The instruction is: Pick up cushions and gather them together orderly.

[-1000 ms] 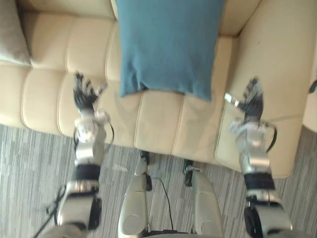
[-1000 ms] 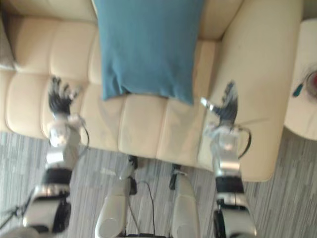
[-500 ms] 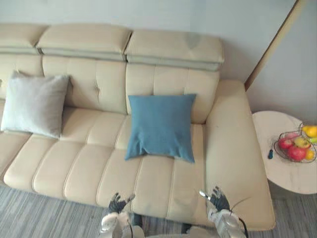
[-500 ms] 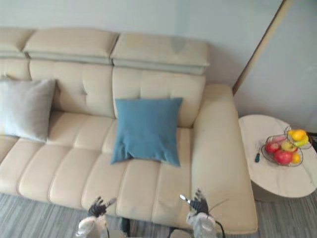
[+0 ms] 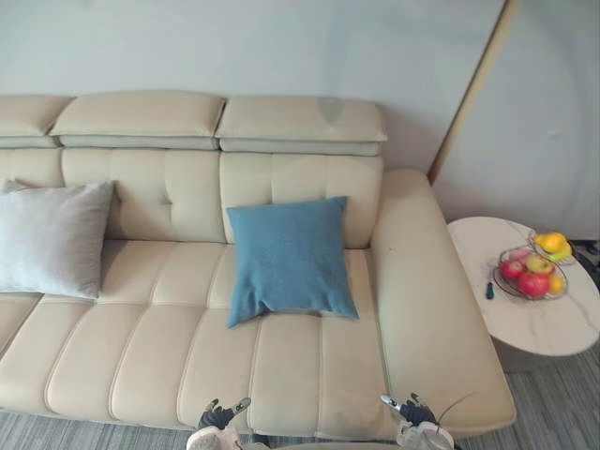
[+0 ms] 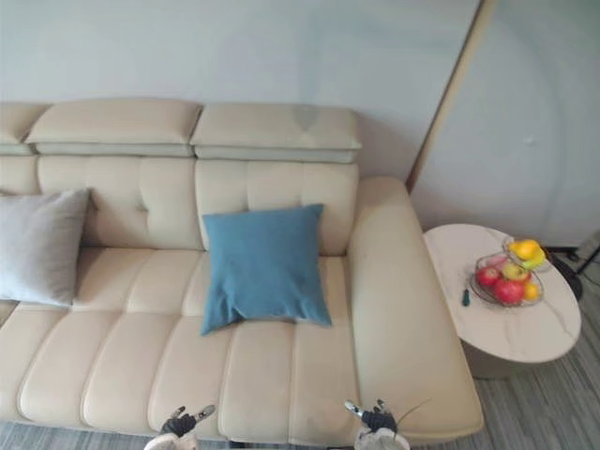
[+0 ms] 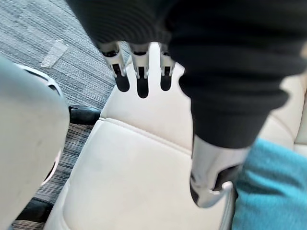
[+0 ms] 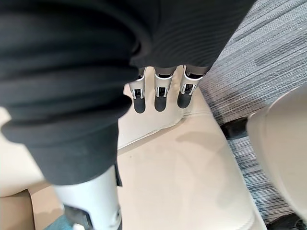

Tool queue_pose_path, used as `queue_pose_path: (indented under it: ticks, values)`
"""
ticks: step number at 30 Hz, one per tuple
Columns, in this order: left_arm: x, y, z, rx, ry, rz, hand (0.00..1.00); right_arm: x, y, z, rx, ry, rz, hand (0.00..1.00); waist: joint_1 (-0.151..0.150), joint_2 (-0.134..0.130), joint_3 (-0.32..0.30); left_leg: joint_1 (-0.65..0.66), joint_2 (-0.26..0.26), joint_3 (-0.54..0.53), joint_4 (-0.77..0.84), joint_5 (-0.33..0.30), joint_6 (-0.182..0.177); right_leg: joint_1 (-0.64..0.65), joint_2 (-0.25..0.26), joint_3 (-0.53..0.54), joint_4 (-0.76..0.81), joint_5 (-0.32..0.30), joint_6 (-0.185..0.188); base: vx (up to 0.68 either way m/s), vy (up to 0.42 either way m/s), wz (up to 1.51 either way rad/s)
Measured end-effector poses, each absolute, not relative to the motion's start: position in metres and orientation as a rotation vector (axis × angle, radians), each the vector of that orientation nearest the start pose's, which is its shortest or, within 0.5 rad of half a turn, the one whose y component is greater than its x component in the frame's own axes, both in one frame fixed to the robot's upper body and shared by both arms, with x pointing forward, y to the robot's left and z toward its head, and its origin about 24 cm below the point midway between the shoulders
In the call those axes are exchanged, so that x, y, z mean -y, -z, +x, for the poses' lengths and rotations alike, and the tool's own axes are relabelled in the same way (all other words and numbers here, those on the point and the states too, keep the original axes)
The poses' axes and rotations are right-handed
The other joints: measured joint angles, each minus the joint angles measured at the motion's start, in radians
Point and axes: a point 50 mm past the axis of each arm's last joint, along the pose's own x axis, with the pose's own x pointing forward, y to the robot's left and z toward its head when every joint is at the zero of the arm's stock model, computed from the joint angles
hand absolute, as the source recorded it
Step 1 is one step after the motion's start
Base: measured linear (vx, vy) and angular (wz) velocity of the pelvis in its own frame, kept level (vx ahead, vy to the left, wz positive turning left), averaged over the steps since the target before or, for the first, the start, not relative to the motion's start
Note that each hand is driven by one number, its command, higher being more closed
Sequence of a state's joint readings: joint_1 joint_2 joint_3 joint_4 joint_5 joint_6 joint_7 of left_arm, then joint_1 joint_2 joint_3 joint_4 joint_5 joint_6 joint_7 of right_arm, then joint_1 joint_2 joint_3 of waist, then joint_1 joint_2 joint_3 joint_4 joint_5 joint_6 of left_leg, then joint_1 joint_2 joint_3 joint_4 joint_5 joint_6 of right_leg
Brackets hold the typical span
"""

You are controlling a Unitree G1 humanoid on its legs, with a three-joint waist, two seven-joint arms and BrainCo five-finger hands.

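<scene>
- Cushions: the blue cushion [image 5: 289, 258] stands on the seat, leaning on the backrest right of the middle of the sofa [image 5: 281, 370]. The grey cushion [image 5: 52, 236] leans at the left edge of my view, well apart from it.
- What has changed is my view. A second ago I looked steeply down at the seat, with only the lower part of the blue cushion between my hands. Now the whole picture has swung up to take in the right part of the sofa.
- That is my head moving, I judge, not the cushions; the blue one sits as it did.
- For the task this helps: I can see both cushions at once and how far apart they lie. Nothing is gathered yet.
- My left hand [image 5: 217, 415] is low at the near edge of the seat, fingers straight and spread, thumb apart, holding nothing.
- My right hand [image 5: 412, 411] is at the near edge further right, fingers also straight and empty.
- The blue cushion is the nearer one, straight ahead between my hands, so I would likely reach for it first and carry it toward the grey one.
- A table [image 5: 553, 328] with a fruit basket [image 5: 532, 274] stands right of the sofa, clear of that path.
</scene>
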State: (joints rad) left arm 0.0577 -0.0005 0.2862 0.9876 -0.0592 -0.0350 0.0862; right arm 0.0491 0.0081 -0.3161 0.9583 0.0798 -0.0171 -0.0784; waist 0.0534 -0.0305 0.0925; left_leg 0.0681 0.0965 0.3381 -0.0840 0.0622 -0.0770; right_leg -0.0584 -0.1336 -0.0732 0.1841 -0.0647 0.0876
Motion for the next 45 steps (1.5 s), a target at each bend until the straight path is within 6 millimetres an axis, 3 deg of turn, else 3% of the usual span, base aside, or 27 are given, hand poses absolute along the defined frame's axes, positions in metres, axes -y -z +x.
queue_pose_path:
  ticks: [2, 3, 5, 7, 8, 12, 13, 14, 16, 17, 20, 22, 24, 27, 30, 31, 45]
  values:
    - [-0.196, 0.153, 0.114, -0.991, -0.398, -0.142, 0.0, 0.191, 0.152, 0.119, -0.982, 0.41, 0.194, 0.0, 0.009, 0.009, 0.014, -0.019, 0.013, 0.009, 0.016, -0.006, 0.009, -0.014, -0.006, -0.01, 0.038, -0.022, -0.011, -0.13, -0.011, -0.11]
    - [-0.198, 0.154, 0.112, -0.996, -0.412, -0.149, 0.0, 0.187, 0.152, 0.121, -0.98, 0.404, 0.206, 0.0, 0.002, 0.003, 0.012, -0.037, 0.023, 0.008, 0.04, -0.009, 0.013, -0.058, -0.02, -0.044, 0.227, -0.086, -0.017, -0.13, -0.048, 0.07]
    - [-0.2, 0.152, 0.115, -0.982, -0.423, -0.149, 0.0, 0.186, 0.152, 0.121, -0.979, 0.404, 0.209, 0.0, 0.004, -0.007, 0.005, -0.069, 0.043, -0.006, 0.098, -0.019, 0.016, -0.062, -0.046, -0.066, 0.483, -0.164, 0.023, -0.09, -0.118, 0.15]
    - [-0.205, 0.151, 0.114, -0.973, -0.446, -0.153, 0.0, 0.184, 0.152, 0.123, -0.976, 0.4, 0.212, 0.0, 0.012, -0.03, -0.01, -0.121, 0.045, -0.028, 0.164, -0.01, 0.005, -0.004, -0.067, -0.054, 0.491, -0.178, 0.042, -0.08, -0.22, 0.18]
    - [-0.205, 0.15, 0.116, -0.966, -0.45, -0.154, 0.0, 0.184, 0.15, 0.128, -0.963, 0.398, 0.212, 0.0, 0.018, -0.041, -0.016, -0.163, 0.055, -0.026, 0.21, -0.004, 0.002, 0.034, -0.04, -0.047, 0.387, -0.221, 0.044, -0.12, -0.285, 0.07]
    - [-0.187, 0.152, 0.12, -0.979, -0.402, -0.158, 0.0, 0.197, 0.147, 0.133, -0.943, 0.428, 0.177, 0.0, 0.036, 0.045, -0.003, -0.222, 0.115, -0.057, 0.199, 0.065, -0.018, 0.081, 0.039, -0.117, 0.21, -0.252, -0.007, -0.21, -0.199, 0.08]
    - [-0.181, 0.152, 0.122, -0.976, -0.385, -0.162, 0.0, 0.202, 0.147, 0.13, -0.948, 0.439, 0.165, 0.0, 0.033, 0.066, 0.006, -0.228, 0.12, -0.077, 0.173, 0.104, -0.019, 0.076, 0.045, -0.146, 0.194, -0.252, -0.011, -0.39, -0.164, 0.48]
    - [-0.176, 0.151, 0.124, -0.968, -0.376, -0.166, 0.0, 0.204, 0.148, 0.126, -0.962, 0.455, 0.162, 0.0, 0.032, 0.069, 0.007, -0.228, 0.117, -0.076, 0.16, 0.12, -0.026, 0.07, 0.034, -0.191, 0.183, -0.251, -0.061, -0.38, -0.129, 0.46]
    - [-0.179, 0.15, 0.125, -0.958, -0.382, -0.161, 0.0, 0.204, 0.149, 0.123, -0.973, 0.48, 0.171, 0.0, 0.029, 0.054, 0.009, -0.225, 0.099, -0.085, 0.219, 0.06, -0.027, 0.058, 0.02, -0.208, 0.177, -0.235, -0.083, -0.21, -0.001, 0.31]
    - [-0.183, 0.149, 0.126, -0.952, -0.385, -0.154, 0.0, 0.204, 0.15, 0.123, -0.974, 0.482, 0.172, 0.0, 0.028, 0.037, 0.02, -0.223, 0.085, -0.107, 0.279, 0.003, -0.017, 0.05, 0.006, -0.21, 0.173, -0.222, -0.08, -0.19, 0.041, 0.21]
    - [-0.187, 0.148, 0.128, -0.939, -0.402, -0.157, 0.0, 0.202, 0.15, 0.124, -0.973, 0.48, 0.174, 0.0, 0.028, 0.019, 0.028, -0.216, 0.084, -0.137, 0.4, -0.118, -0.015, 0.032, -0.012, -0.206, 0.156, -0.183, -0.066, -0.15, 0.119, 0.04]
    - [-0.189, 0.148, 0.126, -0.943, -0.419, -0.163, 0.0, 0.202, 0.15, 0.122, -0.983, 0.481, 0.176, 0.0, 0.026, 0.013, 0.031, -0.184, 0.085, -0.14, 0.491, -0.218, -0.02, 0.031, -0.035, -0.189, 0.146, -0.155, -0.034, -0.15, 0.294, -0.14]
    - [-0.191, 0.149, 0.123, -0.956, -0.423, -0.161, 0.0, 0.202, 0.152, 0.12, -0.993, 0.496, 0.191, 0.0, 0.018, 0.019, 0.02, -0.149, 0.068, -0.125, 0.425, -0.254, -0.036, 0.034, -0.036, -0.163, 0.113, -0.129, -0.002, -0.09, 0.292, -0.2]
    - [-0.203, 0.15, 0.114, -0.976, -0.442, -0.127, 0.0, 0.182, 0.16, 0.101, -1.059, 0.506, 0.268, 0.0, 0.005, -0.035, -0.022, -0.104, -0.019, -0.112, 0.259, -0.188, -0.004, 0.054, -0.07, -0.127, -0.011, -0.059, 0.0, -0.03, 0.243, -0.05]
    - [-0.203, 0.151, 0.113, -0.983, -0.441, -0.127, 0.0, 0.186, 0.161, 0.095, -1.072, 0.539, 0.283, 0.0, 0.001, -0.031, -0.025, -0.068, -0.055, -0.108, 0.199, -0.17, 0.012, 0.085, -0.082, -0.104, -0.057, -0.019, 0.002, -0.02, 0.135, 0.07]
    - [-0.196, 0.161, 0.09, -1.083, -0.437, -0.143, 0.0, 0.203, 0.165, 0.078, -1.121, 0.6, 0.275, 0.0, -0.004, 0.013, -0.023, 0.075, -0.06, -0.139, 0.015, -0.085, 0.007, 0.172, -0.038, -0.106, -0.134, -0.024, 0.008, 0.0, 0.044, 0.03]
    - [-0.201, 0.161, 0.088, -1.084, -0.448, -0.152, 0.0, 0.201, 0.165, 0.077, -1.12, 0.574, 0.294, 0.0, -0.013, 0.004, -0.023, 0.079, -0.059, -0.11, -0.017, -0.077, 0.005, 0.159, -0.035, -0.089, -0.157, -0.017, 0.015, 0.01, -0.003, -0.03]
